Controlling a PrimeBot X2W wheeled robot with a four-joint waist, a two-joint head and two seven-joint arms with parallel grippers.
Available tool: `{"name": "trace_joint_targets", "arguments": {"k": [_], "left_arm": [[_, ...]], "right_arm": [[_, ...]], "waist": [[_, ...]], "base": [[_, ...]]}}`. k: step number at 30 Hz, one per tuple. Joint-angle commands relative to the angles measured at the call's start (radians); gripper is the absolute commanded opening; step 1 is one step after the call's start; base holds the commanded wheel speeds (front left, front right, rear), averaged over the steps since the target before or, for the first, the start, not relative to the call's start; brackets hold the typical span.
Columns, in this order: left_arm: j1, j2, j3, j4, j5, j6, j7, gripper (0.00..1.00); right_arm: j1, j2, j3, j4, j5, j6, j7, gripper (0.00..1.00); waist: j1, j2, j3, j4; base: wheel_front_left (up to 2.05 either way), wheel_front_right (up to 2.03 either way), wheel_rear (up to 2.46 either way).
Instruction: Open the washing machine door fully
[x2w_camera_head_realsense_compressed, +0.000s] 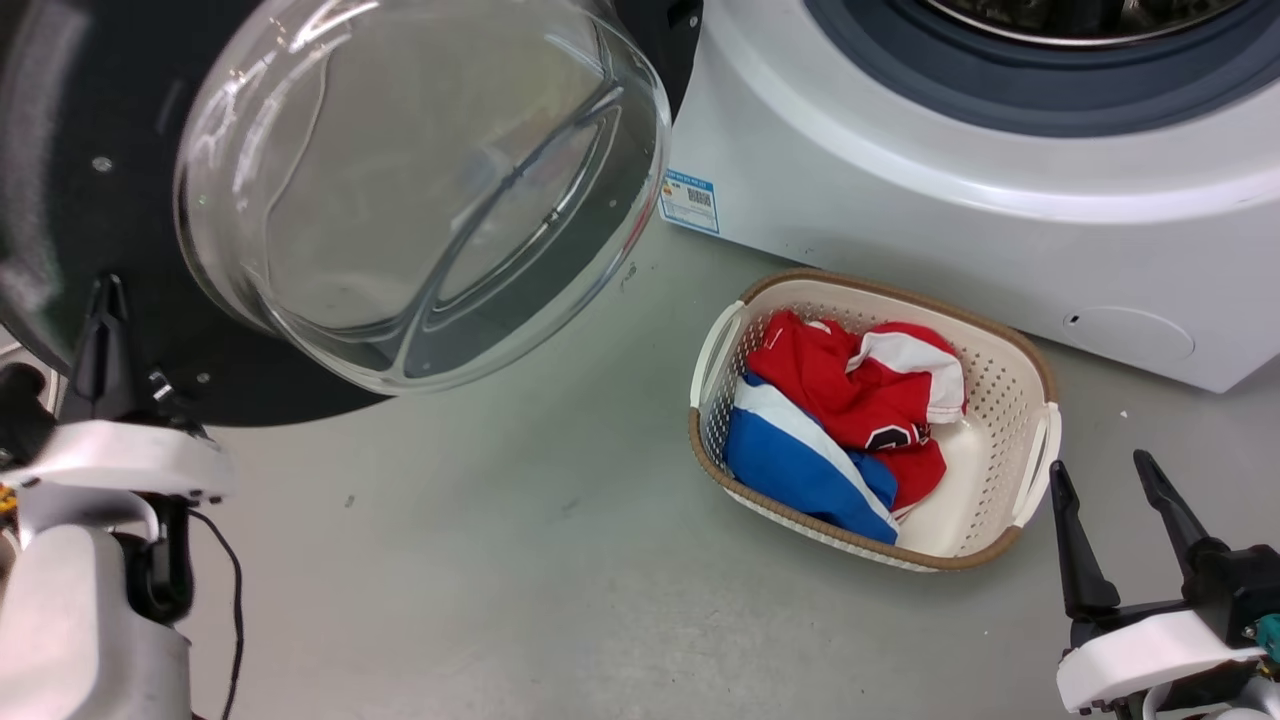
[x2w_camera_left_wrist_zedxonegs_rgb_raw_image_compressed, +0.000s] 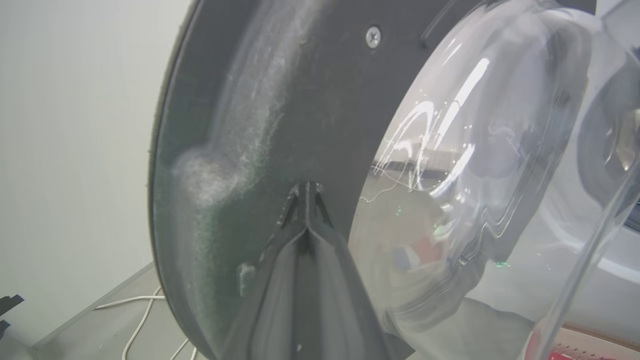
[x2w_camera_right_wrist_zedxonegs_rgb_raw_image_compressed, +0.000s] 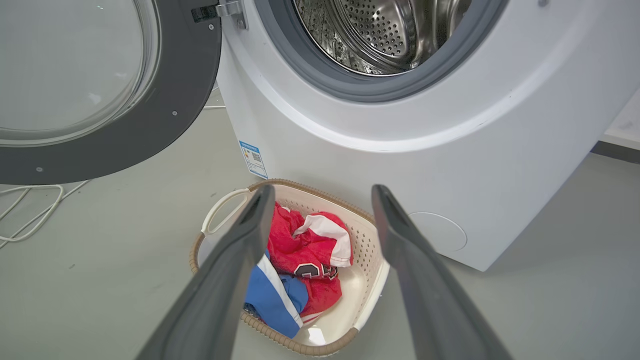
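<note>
Our left gripper (x2w_camera_left_wrist_zedxonegs_rgb_raw_image_compressed: 307, 189), pressed together, touches the washing machine door (x2w_camera_left_wrist_zedxonegs_rgb_raw_image_compressed: 310, 100); its tips could skid across the gloss

Grey floor (x2w_camera_head_realsense_compressed: 500, 560) bears the washing machine (x2w_camera_head_realsense_compressed: 900, 200), laundry basket (x2w_camera_head_realsense_compressed: 1000, 400), white cable (x2w_camera_right_wrist_zedxonegs_rgb_raw_image_compressed: 30, 188).

Floor (x2w_camera_head_realsense_compressed: 520, 560): grey, smooth, faintly scuffed, evenly lit, lying under and all around the basket (x2w_camera_head_realsense_compressed: 1000, 400).
Basket: cream plastic, brown woven rim, holding red, white and blue clothes (x2w_camera_head_realsense_compressed: 830, 385).
Cables (x2w_camera_right_wrist_zedxonegs_rgb_raw_image_compressed: 50, 186): white, loose on the floor, well left of the basket.
Wall (x2w_camera_left_wrist_zedxonegs_rgb_raw_image_compressed: 75, 150): plain, pale, beyond the cables.
</note>
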Motion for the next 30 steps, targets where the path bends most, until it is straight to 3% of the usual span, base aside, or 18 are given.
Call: {"name": "trace_joint_targets", "arguments": {"k": [1, 9, 15, 30], "left_arm": [[-0.029, 0.014, 0.013, 0.019, -0.008, -0.003, 0.003, 0.0], [-0.138, 0.073, 0.035, 0.162, -0.023, -0.021, 0.003, 0.0], [-0.177, 0.082, 0.037, 0.207, -0.01, -0.029, 0.003, 0.0], [-0.065, 0.044, 0.011, 0.126, 0.056, -0.04, 0.002, 0.0]], "right_arm": [[-0.011, -0.006, 0.0, -0.01, -0.004, -0.001, 0.004, 1.0], [-0.012, -0.029, -0.008, -0.059, -0.008, -0.001, 0.035, 1.0], [-0.006, -0.039, -0.013, -0.078, -0.005, -0.001, 0.048, 1.0], [0.013, 0.01, 0.006, -0.006, 0.014, -0.001, 0.0, 1.0]], "waist": [[-0.0001, 0.0, 0.015, -0.001], [-0.0001, 0.0, 0.06, -0.005], [-0.0001, 0.0, 0.07, -0.009], [-0.0001, 0.0, -0.085, -0.024]], "base": [[0.0, 0.0, 0.0], [0.0, 0.0, 0.0], [0.0, 0.0, 0.0], [0.0, 0.0, 0.0]]}}
